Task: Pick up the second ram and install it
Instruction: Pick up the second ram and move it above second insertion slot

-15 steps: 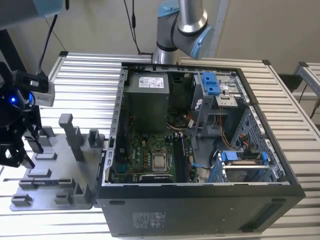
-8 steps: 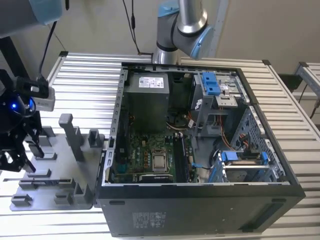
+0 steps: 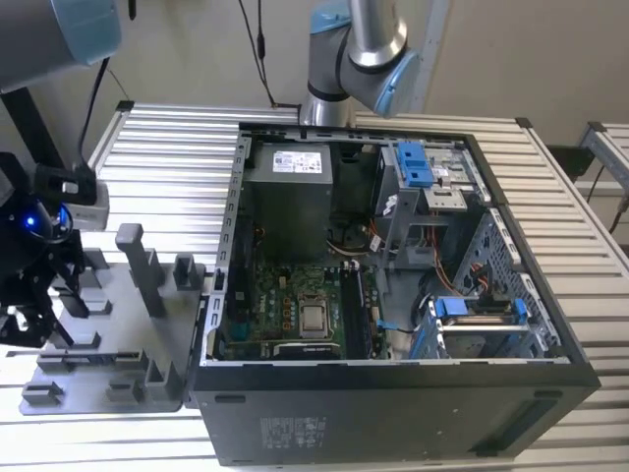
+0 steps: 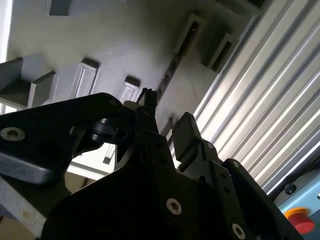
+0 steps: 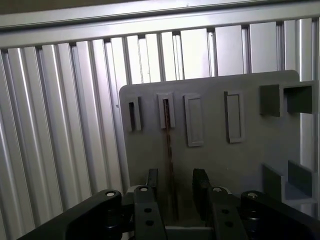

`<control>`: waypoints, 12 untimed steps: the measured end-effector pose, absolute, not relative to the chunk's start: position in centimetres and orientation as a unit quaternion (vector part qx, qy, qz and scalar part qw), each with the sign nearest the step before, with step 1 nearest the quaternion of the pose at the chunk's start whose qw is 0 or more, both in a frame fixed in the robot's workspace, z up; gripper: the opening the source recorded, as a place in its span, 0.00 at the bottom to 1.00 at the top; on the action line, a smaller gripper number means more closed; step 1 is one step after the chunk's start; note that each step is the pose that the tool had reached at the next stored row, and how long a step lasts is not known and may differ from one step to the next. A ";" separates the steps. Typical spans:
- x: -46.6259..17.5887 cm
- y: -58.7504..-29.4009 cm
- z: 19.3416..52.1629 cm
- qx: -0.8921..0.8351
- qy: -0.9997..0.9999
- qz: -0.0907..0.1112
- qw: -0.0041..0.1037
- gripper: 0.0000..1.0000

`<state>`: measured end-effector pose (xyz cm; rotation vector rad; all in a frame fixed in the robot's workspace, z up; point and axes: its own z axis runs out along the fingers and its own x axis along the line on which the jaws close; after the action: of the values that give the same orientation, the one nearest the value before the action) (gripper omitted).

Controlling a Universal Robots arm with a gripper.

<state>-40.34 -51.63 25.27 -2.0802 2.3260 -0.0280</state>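
The second ram (image 5: 169,160) is a thin dark stick standing on edge in the grey fixture plate (image 5: 250,160), with its far end in a narrow slot block. My gripper (image 5: 176,187) is open and straddles the ram's near end. The ram is close to one finger (image 5: 152,182), with a wider gap to the other finger (image 5: 200,185). In the second wrist view the ram (image 4: 171,72) runs away from the gripper (image 4: 167,112) across the plate. In the exterior view the gripper (image 3: 34,305) hangs low over the plate (image 3: 108,324) at the exterior view's left.
An open computer case (image 3: 393,295) with its motherboard (image 3: 295,305) lies beside the plate, toward the exterior view's right. Upright grey fixture blocks (image 3: 147,265) stand on the plate. Everything rests on a ribbed aluminium table (image 3: 167,157). A red button (image 4: 298,217) is near the table's edge.
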 end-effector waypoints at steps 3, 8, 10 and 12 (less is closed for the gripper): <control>-40.4 -51.6 24.8 -0.668 0.744 -0.010 0.011 0.42; -40.5 -51.6 24.1 -0.670 0.742 -0.010 0.012 0.42; -40.5 -51.6 23.8 -0.672 0.741 -0.010 0.012 0.42; -40.6 -51.6 23.6 -0.673 0.739 -0.010 0.012 0.42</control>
<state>-40.56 -51.63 23.56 -2.0988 2.3059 -0.0307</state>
